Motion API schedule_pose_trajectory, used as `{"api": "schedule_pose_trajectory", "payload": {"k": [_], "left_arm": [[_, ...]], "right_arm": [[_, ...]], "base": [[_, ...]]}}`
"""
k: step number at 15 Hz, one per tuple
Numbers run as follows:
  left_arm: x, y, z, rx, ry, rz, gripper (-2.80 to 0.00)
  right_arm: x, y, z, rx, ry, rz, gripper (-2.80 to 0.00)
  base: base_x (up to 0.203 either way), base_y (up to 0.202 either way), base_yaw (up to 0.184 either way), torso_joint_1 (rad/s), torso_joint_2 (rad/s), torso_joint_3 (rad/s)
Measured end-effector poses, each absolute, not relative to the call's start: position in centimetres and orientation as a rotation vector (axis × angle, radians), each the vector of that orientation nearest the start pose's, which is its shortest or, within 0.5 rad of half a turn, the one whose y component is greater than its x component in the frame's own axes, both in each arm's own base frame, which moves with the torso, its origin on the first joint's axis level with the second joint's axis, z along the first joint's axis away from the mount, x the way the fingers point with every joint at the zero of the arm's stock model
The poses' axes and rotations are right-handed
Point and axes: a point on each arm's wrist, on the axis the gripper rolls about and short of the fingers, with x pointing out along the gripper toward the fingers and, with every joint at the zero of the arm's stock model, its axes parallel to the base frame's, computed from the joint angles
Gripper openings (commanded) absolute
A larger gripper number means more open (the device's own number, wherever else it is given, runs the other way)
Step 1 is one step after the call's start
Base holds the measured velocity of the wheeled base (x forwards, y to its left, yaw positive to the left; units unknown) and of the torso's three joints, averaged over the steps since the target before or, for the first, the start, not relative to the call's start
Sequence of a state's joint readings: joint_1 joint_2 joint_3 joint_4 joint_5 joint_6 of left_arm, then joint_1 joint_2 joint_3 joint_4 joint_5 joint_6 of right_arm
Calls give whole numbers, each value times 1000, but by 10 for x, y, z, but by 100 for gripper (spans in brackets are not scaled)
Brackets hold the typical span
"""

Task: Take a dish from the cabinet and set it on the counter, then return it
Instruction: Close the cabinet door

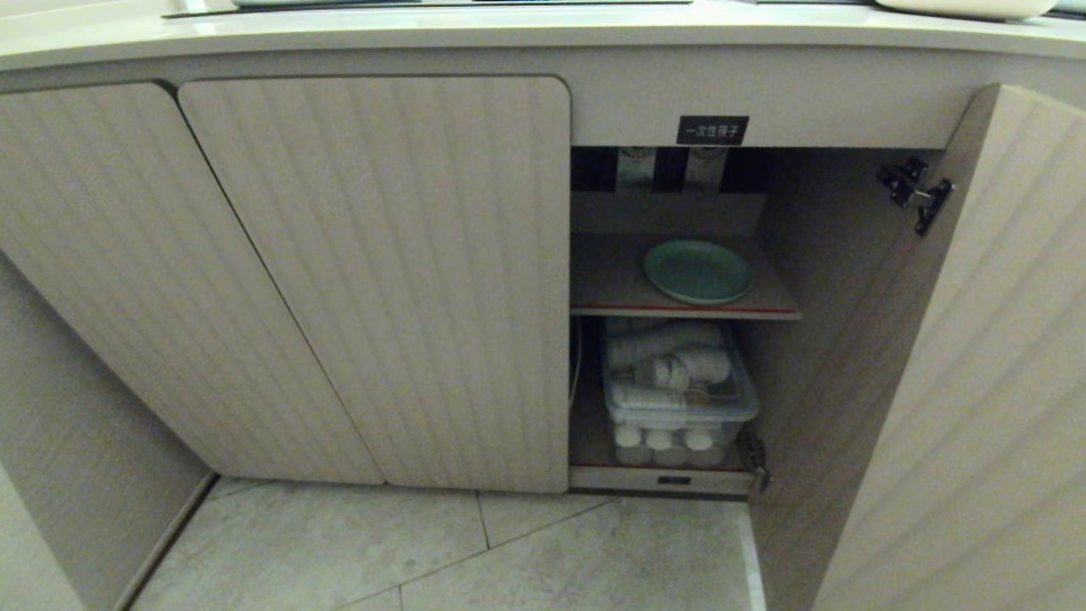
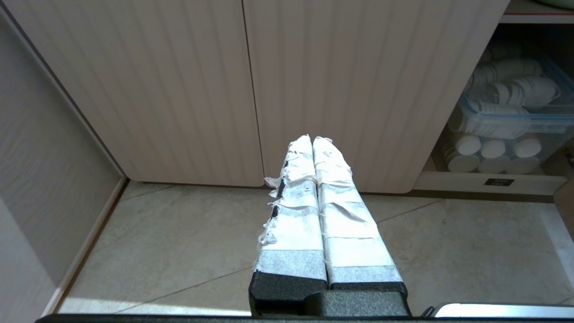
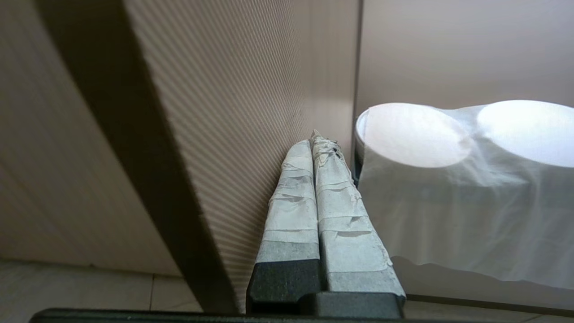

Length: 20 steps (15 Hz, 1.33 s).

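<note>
I see the round mint-green plate [image 1: 697, 271] lying flat on the red-edged upper shelf [image 1: 611, 293] inside the beige ribbed base cabinet [image 1: 373, 280], whose right-hand door [image 1: 967, 356] stands swung open. A small black label with white characters [image 1: 712, 130] sits on the panel above the opening. On the cabinet floor below the shelf is a clear plastic lidded box of white cups and round lids [image 1: 679, 392].

My left gripper [image 2: 312, 140] has its tape-wrapped fingers pressed together, empty, hovering over the tiled floor [image 2: 188, 242]; ahead of its tips are the shut ribbed doors, and the box lies off to one side.

My right gripper [image 3: 316, 138] is likewise pressed together and empty, its tips close beside a ribbed door panel [image 3: 233, 134], with a white-draped object [image 3: 448, 193] just on the other side.
</note>
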State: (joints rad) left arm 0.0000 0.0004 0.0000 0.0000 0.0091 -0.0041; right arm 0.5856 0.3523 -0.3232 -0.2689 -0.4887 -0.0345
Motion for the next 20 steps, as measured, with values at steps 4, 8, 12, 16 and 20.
{"api": "schedule_pose_trajectory", "payload": {"k": [4, 8, 12, 16, 20], "left_arm": [[-23, 0, 75, -4, 0, 10, -280], [-23, 0, 75, -4, 0, 10, -280], [-23, 0, 75, -4, 0, 10, -280], [-23, 0, 75, -4, 0, 10, -280], [-23, 0, 75, -5, 0, 10, -280]], "right_arm": [[9, -7, 199, 85, -164, 123, -280], [19, 1, 204, 63, -124, 143, -280], [29, 9, 207, 52, -86, 172, -280], [41, 18, 214, 42, -45, 173, -280], [53, 27, 223, 47, -22, 173, -280]], "base": [[0, 0, 0, 0, 0, 0], [0, 0, 0, 0, 0, 0], [0, 0, 0, 0, 0, 0], [0, 0, 0, 0, 0, 0], [0, 0, 0, 0, 0, 0]]}}
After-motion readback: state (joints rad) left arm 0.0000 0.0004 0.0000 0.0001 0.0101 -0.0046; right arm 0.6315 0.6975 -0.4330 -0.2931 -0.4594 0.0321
